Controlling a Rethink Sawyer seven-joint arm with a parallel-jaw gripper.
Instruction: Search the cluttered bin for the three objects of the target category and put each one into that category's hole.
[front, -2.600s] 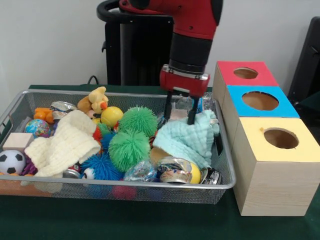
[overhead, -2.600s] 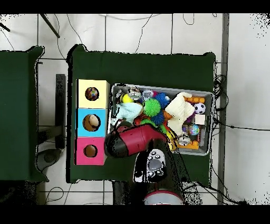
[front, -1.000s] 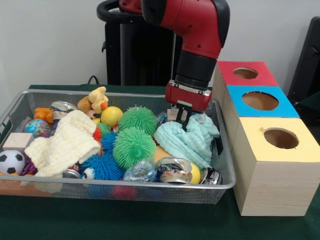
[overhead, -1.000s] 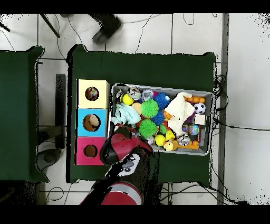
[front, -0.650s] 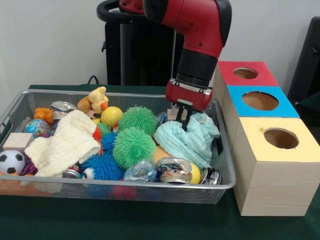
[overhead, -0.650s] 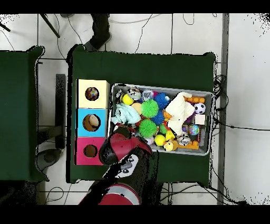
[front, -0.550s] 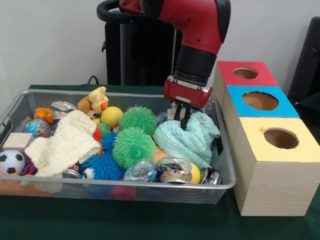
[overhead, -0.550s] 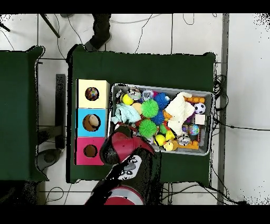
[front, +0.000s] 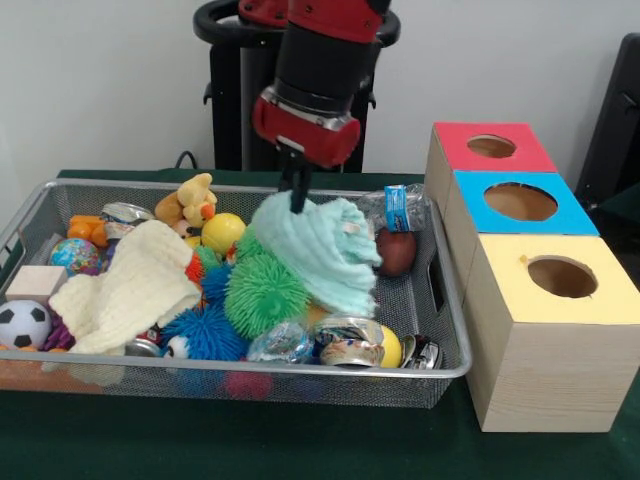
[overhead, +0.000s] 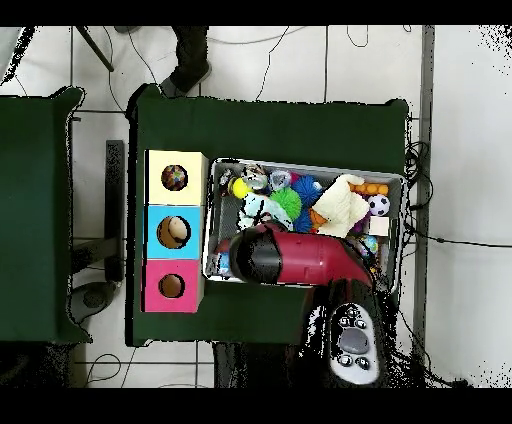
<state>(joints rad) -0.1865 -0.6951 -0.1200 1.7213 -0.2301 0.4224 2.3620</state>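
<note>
gripper: fingers pinching mint cloth, pulled aside to uncover stuff below
bin: brown ball & bottle exposed

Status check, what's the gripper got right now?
Gripper shut on mint cloth, pulled aside in the bin. Brown ball and plastic bottle uncovered beside it. Nothing blocking the holes.

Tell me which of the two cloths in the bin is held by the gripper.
The mint green cloth, hanging from the shut gripper. The cream knitted cloth lies untouched at the other side.
</note>
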